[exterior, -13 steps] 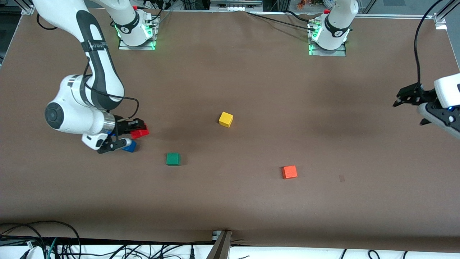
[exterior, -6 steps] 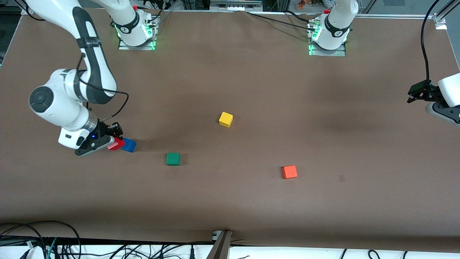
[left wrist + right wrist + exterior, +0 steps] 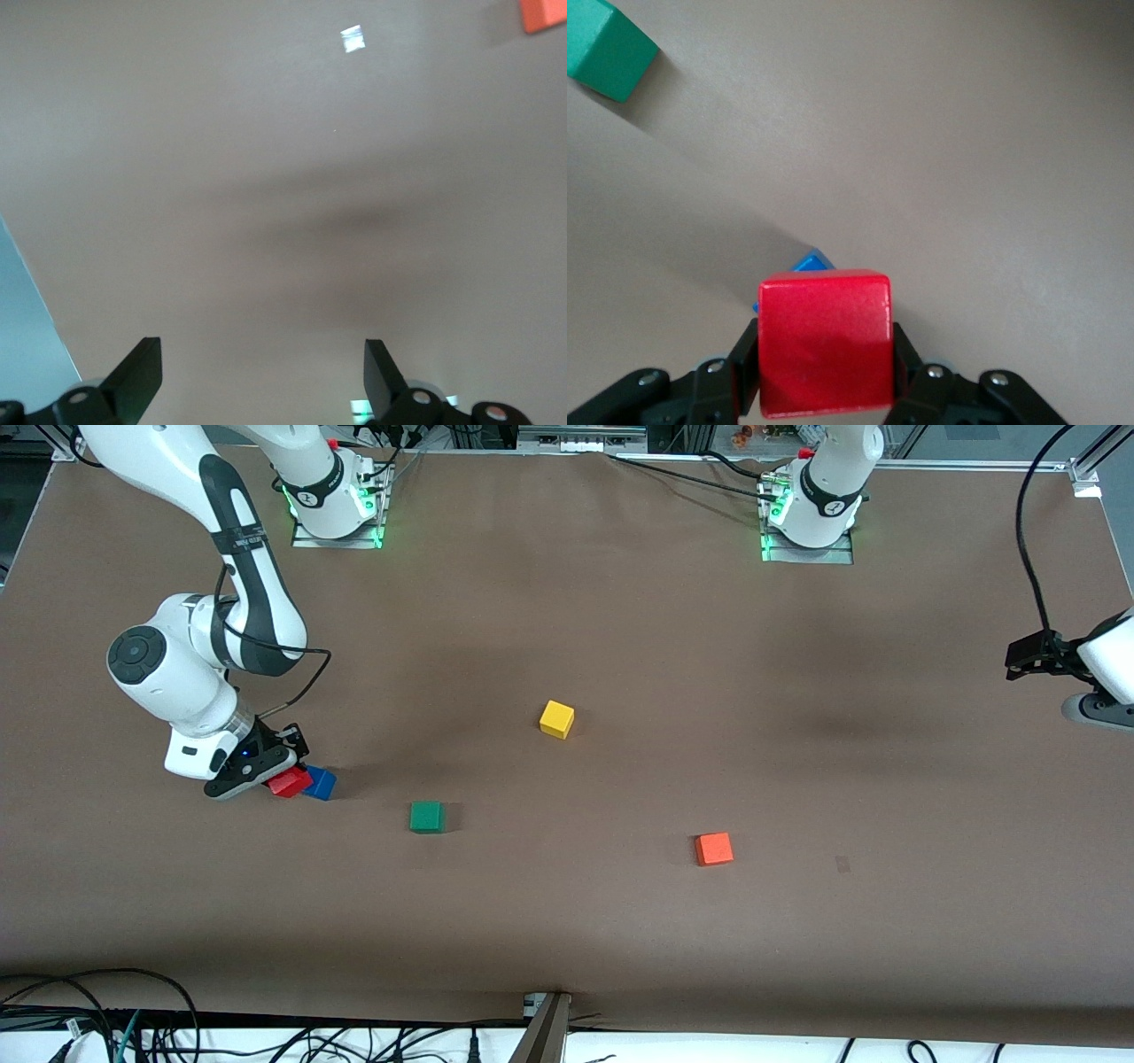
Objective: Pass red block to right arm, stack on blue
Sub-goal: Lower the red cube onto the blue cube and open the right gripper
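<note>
R gripper [image 3: 282, 766] low near the R arm's end of table, fingers [image 3: 908, 367] clamped on red block [image 3: 290, 782], one on each side face (R wrist view). Red block sits partly over blue cube [image 3: 320, 783], overlapping it; can't tell if they touch. In R wrist view only a sliver of blue shows past the red block's top edge.

L gripper [image 3: 1028, 657] up over the L arm's end of table, close to that edge, waiting; fingers [image 3: 133, 379] wide apart, nothing between them.

Others on table [image 3: 620, 638]: green cube [image 3: 426, 816] beside blue, toward mid-table; yellow cube [image 3: 556, 718] near centre; orange cube [image 3: 713, 849] nearer the front-camera edge, toward the L arm's end.
</note>
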